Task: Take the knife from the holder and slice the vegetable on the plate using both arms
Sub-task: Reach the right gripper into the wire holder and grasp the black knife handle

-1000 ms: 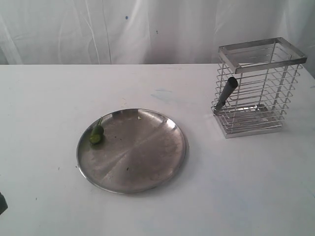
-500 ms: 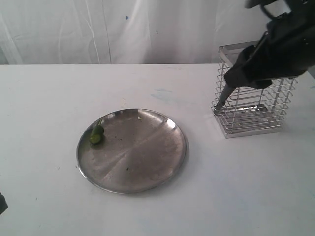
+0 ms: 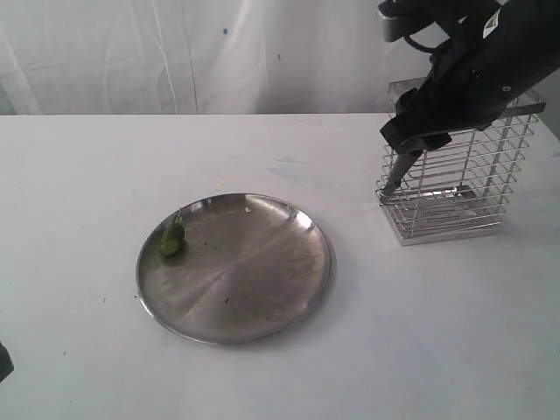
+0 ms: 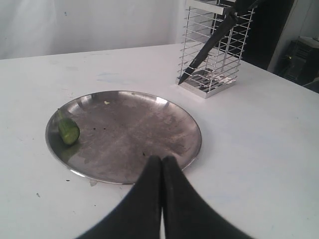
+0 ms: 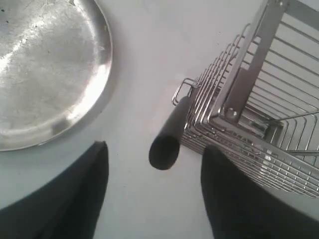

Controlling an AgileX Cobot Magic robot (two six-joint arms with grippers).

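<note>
Well, the white table [image 3: 87, 175] is flat and smooth. On it lies a big, round, shiny metal plate [image 3: 254, 271]. Well apart from it stands a tall wire holder [image 3: 455, 192] shaped like a box. The black right hand [image 5: 154, 149] is spread wide around the knife [image 5: 167, 139], which leans in the holder with its round dark handle sticking out. The left hand [image 4: 161, 160] is pinched shut, holding nothing. A small green vegetable [image 3: 171, 240] sits by the plate's rim.

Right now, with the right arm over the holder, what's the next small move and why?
Probably lower the right end effector a little along the knife handle, then close. Its jaws stand open either side of the handle's end, not gripping it, and the handle pokes out of the side of the holder, so the grasp looks lined up.
</note>
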